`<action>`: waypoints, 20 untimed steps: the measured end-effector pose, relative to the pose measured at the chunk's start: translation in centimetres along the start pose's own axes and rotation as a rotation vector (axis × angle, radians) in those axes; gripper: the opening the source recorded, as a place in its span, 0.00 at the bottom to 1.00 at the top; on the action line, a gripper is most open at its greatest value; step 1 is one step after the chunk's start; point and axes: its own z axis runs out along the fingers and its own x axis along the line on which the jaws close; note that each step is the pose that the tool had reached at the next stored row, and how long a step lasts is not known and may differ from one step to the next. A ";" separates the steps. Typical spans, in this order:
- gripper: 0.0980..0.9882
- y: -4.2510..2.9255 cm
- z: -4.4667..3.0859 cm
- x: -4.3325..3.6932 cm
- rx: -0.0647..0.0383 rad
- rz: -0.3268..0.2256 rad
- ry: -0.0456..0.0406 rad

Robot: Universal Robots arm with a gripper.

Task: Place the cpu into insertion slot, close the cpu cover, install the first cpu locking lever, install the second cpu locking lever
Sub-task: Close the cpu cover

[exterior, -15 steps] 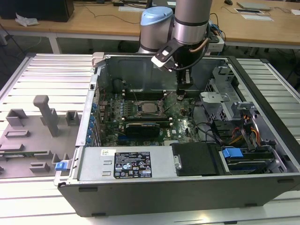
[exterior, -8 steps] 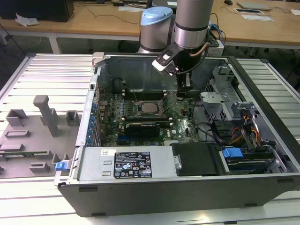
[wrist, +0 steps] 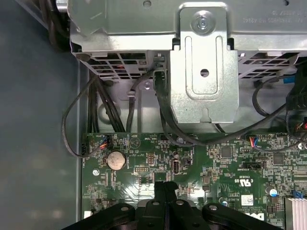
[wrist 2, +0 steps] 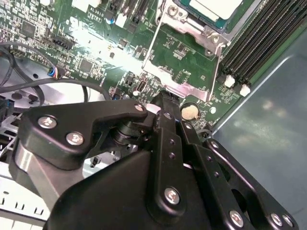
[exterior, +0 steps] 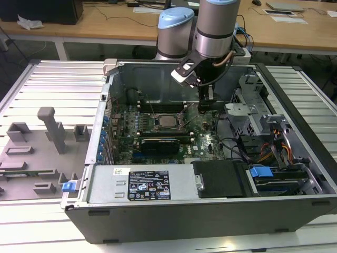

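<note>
1. Pincer. In the first wrist view, I see the pincer (wrist: 165,189) with its two black fingers pressed together and no gap between them. I cannot tell whether anything thin is caught between them. In the second wrist view, the fingertips (wrist 2: 160,99) sit just beside the near edge of the cpu cover (wrist 2: 175,86). I cannot tell whether they touch it.

2. Cover. The cpu cover is swung open, away from the socket. The green motherboard (wrist: 216,163) shows through its square window.

3. Chip and socket. The cpu (wrist 2: 216,7) lies flat in the insertion slot (wrist 2: 209,20), pale top facing up. In the exterior view, the cpu (exterior: 168,120) sits mid-board, to the exterior view's left of the pincer (exterior: 202,108).

4. Nearby parts.
- A coin battery (wrist: 115,160) sits on the board close to the fingertips.
- Long black memory slots (wrist 2: 259,43) run alongside the socket.
- Black cables (wrist: 72,129) loop from the board edge towards a grey metal drive cage (wrist: 204,62).

5. Surroundings. The open computer case (exterior: 158,221) lies on its side on the slatted table (exterior: 31,84). The labelled power supply (exterior: 142,184) runs along its near wall. A grey fixture (exterior: 52,129) stands on the table, to the exterior view's left of the case.
</note>
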 end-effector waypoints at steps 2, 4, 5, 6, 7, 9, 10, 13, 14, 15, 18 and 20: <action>0.01 0.03 0.01 0.00 0.027 0.001 -0.0006; 0.01 0.16 0.06 0.00 0.106 0.002 -0.0018; 0.01 0.21 0.08 0.00 0.136 0.003 -0.0022; 0.01 0.26 0.09 0.00 0.165 0.003 -0.0025; 0.01 0.30 0.10 0.00 0.183 0.003 -0.0027; 0.01 0.37 0.13 0.00 0.223 0.004 -0.0032; 0.01 0.40 0.14 0.00 0.242 0.005 -0.0035; 0.01 0.50 0.17 0.00 0.305 0.005 -0.0042; 0.01 0.51 0.17 0.00 0.312 0.006 -0.0043; 0.01 0.50 0.17 0.00 0.314 0.006 -0.0046; 0.01 0.46 0.18 0.01 0.316 0.006 -0.0043; 0.01 0.23 0.18 0.01 0.302 0.005 -0.0041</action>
